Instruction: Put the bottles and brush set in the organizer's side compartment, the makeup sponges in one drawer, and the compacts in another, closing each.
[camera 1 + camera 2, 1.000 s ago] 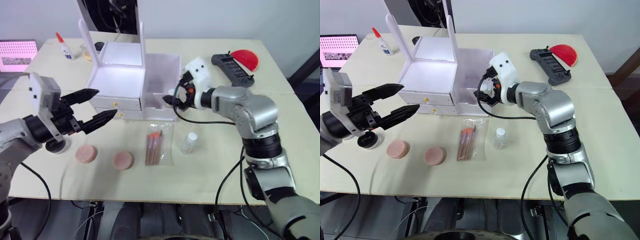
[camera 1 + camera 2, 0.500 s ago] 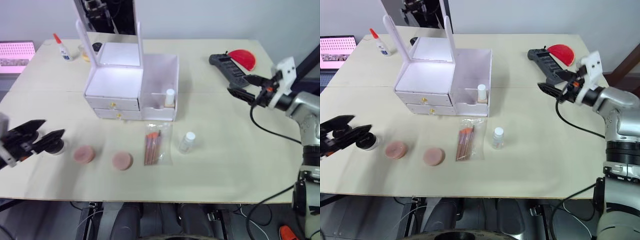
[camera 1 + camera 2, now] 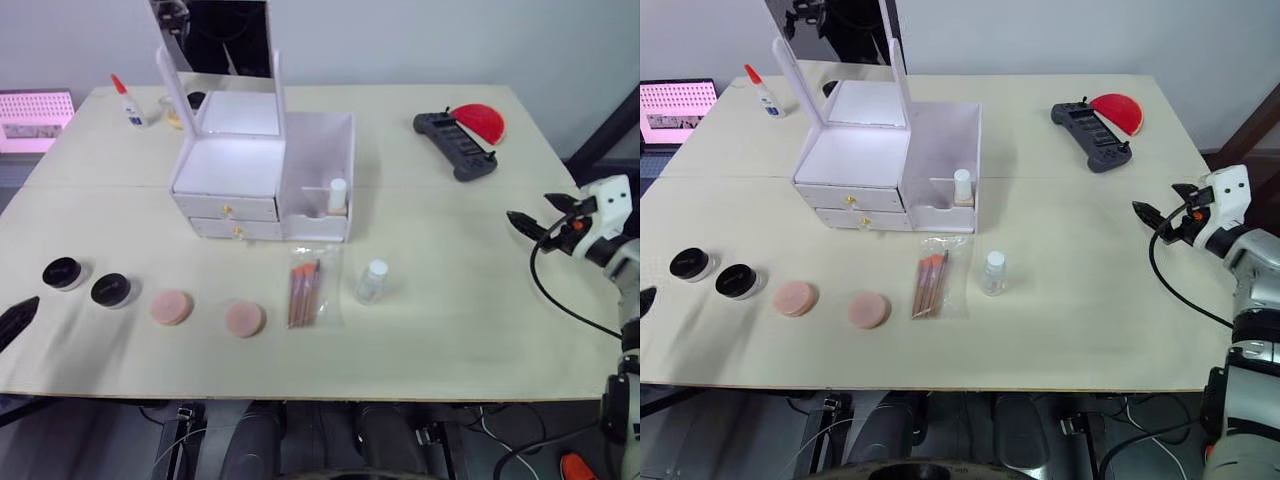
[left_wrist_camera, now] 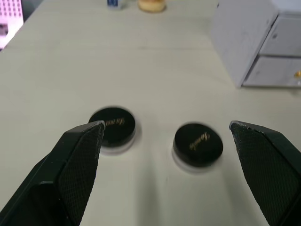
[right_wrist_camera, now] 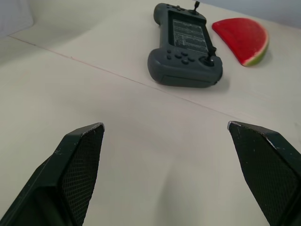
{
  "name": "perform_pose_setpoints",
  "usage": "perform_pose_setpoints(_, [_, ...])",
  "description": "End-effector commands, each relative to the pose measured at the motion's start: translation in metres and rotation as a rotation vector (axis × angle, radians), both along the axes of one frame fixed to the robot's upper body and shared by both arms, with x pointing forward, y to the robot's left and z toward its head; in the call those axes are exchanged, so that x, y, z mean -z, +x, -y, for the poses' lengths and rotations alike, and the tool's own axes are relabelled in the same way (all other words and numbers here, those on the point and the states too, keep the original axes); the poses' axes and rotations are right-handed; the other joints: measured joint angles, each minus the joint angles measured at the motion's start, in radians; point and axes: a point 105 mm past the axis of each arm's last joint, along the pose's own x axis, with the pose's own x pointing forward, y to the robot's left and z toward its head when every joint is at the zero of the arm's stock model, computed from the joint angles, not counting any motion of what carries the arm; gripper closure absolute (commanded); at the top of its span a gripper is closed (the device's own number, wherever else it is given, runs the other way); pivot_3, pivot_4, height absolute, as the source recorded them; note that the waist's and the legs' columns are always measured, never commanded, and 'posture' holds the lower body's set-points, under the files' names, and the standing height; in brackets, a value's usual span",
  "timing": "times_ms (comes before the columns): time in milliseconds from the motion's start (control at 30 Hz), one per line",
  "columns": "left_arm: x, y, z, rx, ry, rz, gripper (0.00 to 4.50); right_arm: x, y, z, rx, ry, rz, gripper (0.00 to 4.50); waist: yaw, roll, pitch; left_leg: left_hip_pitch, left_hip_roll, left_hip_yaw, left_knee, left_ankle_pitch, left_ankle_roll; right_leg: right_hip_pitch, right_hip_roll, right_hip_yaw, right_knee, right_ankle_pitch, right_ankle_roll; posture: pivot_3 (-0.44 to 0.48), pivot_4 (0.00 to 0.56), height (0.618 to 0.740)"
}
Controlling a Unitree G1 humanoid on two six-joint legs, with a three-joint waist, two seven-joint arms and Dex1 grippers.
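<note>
The white organizer [image 3: 262, 168] stands mid-table with its mirror upright and both gold-knobbed drawers pushed in. In its side compartment [image 3: 322, 160] stands the white-capped beige bottle [image 3: 338, 195]. On the table in front lie the clear bottle [image 3: 373, 281], the bagged brush set [image 3: 313, 286], two pink makeup sponges [image 3: 171, 307] [image 3: 244, 319] and two black compacts [image 3: 62, 272] [image 3: 110, 290]. My left gripper [image 4: 165, 126] is open and empty at the table's left front edge, facing the compacts [image 4: 113, 128]. My right gripper [image 3: 535, 222] is open and empty at the right edge.
A black game controller [image 3: 454, 145] and a red watermelon-slice toy [image 3: 477, 121] lie at the back right. A white glue bottle [image 3: 128, 98] with a red tip stands at the back left, beside a pink screen [image 3: 30, 108].
Both arms drew back from the organizer to the table's sides. The right gripper let go of the beige bottle, which now stands in the side compartment. The left compact came into sight.
</note>
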Motion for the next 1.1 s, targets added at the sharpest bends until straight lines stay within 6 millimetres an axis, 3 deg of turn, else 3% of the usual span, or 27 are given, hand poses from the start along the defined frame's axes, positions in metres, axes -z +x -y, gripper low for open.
perform_pose_setpoints(33, [-0.027, 0.020, 0.024, 0.113, 0.069, 0.051, 0.00, -0.033, 0.005, -0.021, -0.102, -0.022, 0.064, 0.03, 0.003, 0.000, 0.000, 0.000, 0.000, 0.000, 0.000, 0.000, 0.000, 0.000, 0.000, 0.000, 0.000, 0.000, 0.001, 0.000, 0.150, 0.740])
perform_pose_setpoints(67, [-0.028, 0.024, 0.032, 0.144, 0.085, 0.049, 0.00, -0.034, 0.004, -0.027, -0.131, -0.014, 0.055, 0.03, 0.005, 0.000, 0.000, 0.000, 0.000, 0.000, 0.000, 0.000, 0.000, 0.000, 0.000, 0.000, 0.000, -0.001, 0.002, 0.000, 0.150, 0.740])
perform_pose_setpoints(167, [-0.028, 0.042, 0.080, 0.323, 0.142, 0.029, 0.00, -0.043, -0.005, -0.057, -0.281, 0.018, 0.003, 0.03, 0.008, 0.001, 0.000, 0.000, 0.000, 0.001, -0.002, 0.000, 0.000, 0.000, 0.000, 0.000, 0.000, -0.001, 0.003, 0.000, 0.150, 0.740])
perform_pose_setpoints(300, [-0.040, 0.065, 0.151, 0.583, 0.154, 0.053, 0.00, -0.059, -0.036, -0.116, -0.550, 0.037, -0.068, 0.03, 0.020, 0.001, 0.000, 0.000, 0.001, 0.000, -0.001, 0.000, 0.000, 0.000, 0.001, 0.000, 0.001, -0.002, 0.003, 0.000, 0.150, 0.740])
perform_pose_setpoints(533, [-0.049, 0.071, 0.218, 0.866, 0.132, 0.039, 0.00, -0.061, -0.079, -0.173, -0.739, 0.028, -0.158, 0.03, 0.014, 0.001, 0.000, 0.000, 0.003, 0.000, 0.000, 0.000, 0.000, 0.000, 0.003, 0.000, 0.001, -0.001, 0.003, 0.000, 0.150, 0.740])
perform_pose_setpoints(700, [-0.049, 0.072, 0.245, 0.976, 0.128, 0.025, 0.00, -0.039, -0.096, -0.200, -0.794, -0.049, -0.197, 0.03, 0.014, 0.000, 0.000, 0.000, 0.004, 0.000, 0.000, 0.000, 0.000, 0.000, 0.005, 0.000, 0.001, -0.001, 0.003, 0.000, 0.150, 0.740])
perform_pose_setpoints(933, [-0.052, 0.081, 0.251, 0.977, 0.148, 0.053, 0.00, -0.015, -0.098, -0.218, -0.811, -0.068, -0.213, 0.03, 0.015, 0.000, 0.000, -0.001, 0.005, 0.001, 0.001, 0.000, 0.000, 0.000, 0.005, 0.000, 0.001, -0.001, 0.002, 0.000, 0.150, 0.740])
perform_pose_setpoints(1067, [-0.042, 0.084, 0.246, 0.953, 0.179, 0.034, 0.00, -0.003, -0.096, -0.219, -0.814, -0.055, -0.206, 1.38, 0.017, 0.000, 0.000, -0.001, 0.005, 0.000, 0.001, 0.000, 0.000, 0.000, 0.005, 0.000, 0.001, -0.001, 0.002, 0.000, 0.150, 0.740])
perform_pose_setpoints(1100, [-0.042, 0.084, 0.245, 0.948, 0.172, 0.037, 0.00, -0.002, -0.094, -0.219, -0.813, -0.055, -0.200, 1.38, 0.016, 0.000, 0.000, -0.001, 0.005, 0.000, 0.001, 0.000, 0.000, 0.000, 0.005, 0.000, 0.001, -0.001, 0.002, 0.000, 0.150, 0.740])
